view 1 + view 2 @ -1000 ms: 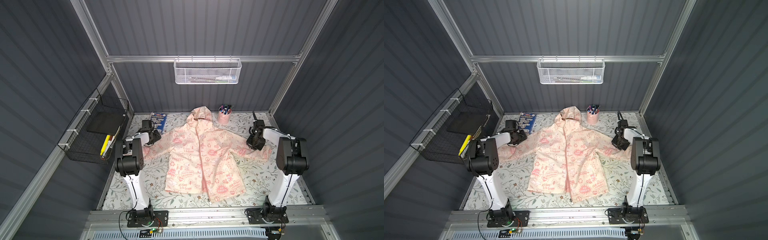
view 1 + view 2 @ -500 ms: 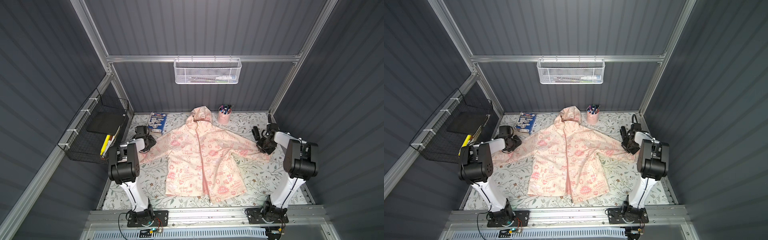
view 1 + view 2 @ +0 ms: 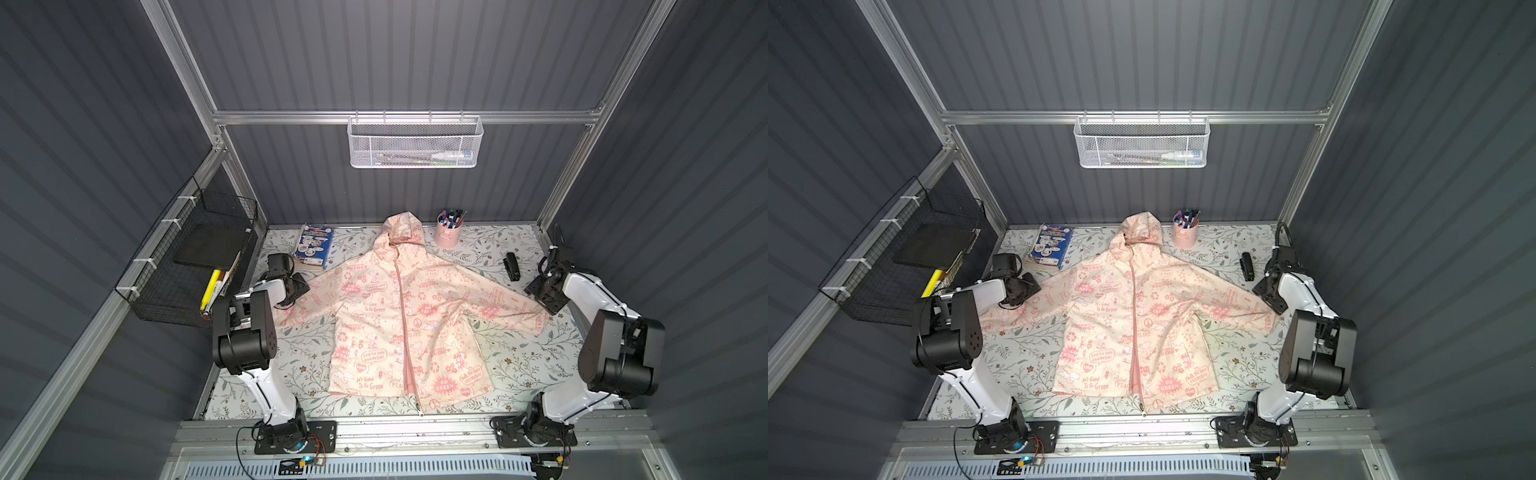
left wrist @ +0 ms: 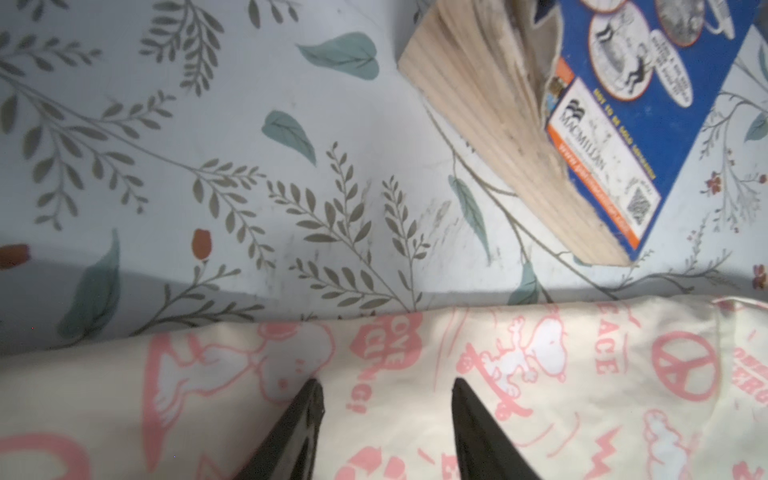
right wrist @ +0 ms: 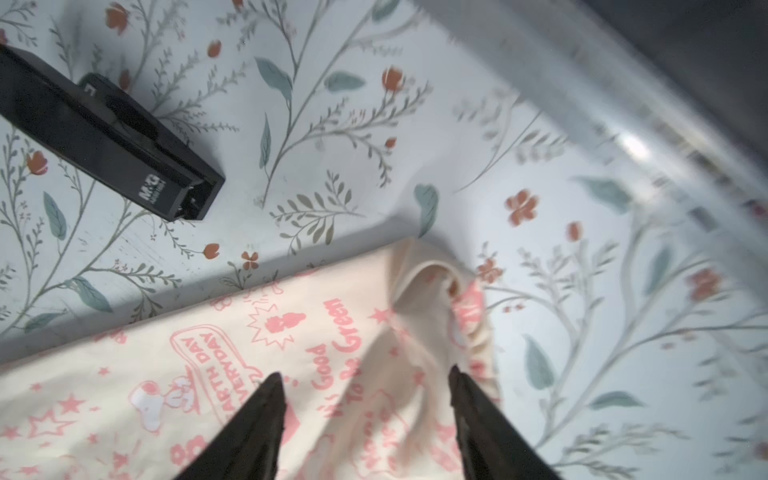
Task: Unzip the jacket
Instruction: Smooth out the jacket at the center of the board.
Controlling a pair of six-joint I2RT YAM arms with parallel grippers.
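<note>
Left gripper (image 4: 384,388): your jaws stand apart over a sleeve of the jacket (image 3: 405,328), gripping nothing.
Right gripper (image 5: 365,376): parted too, empty, over the other cuff.
Jacket: spread flat mid-table.
Around: book (image 3: 313,245) beside your left gripper; stapler (image 3: 512,268) near your right.

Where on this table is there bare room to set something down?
Bare mat in front of each sleeve, either side of the jacket, and between cup and stapler. Crowded at back left: book beside left end effector.
</note>
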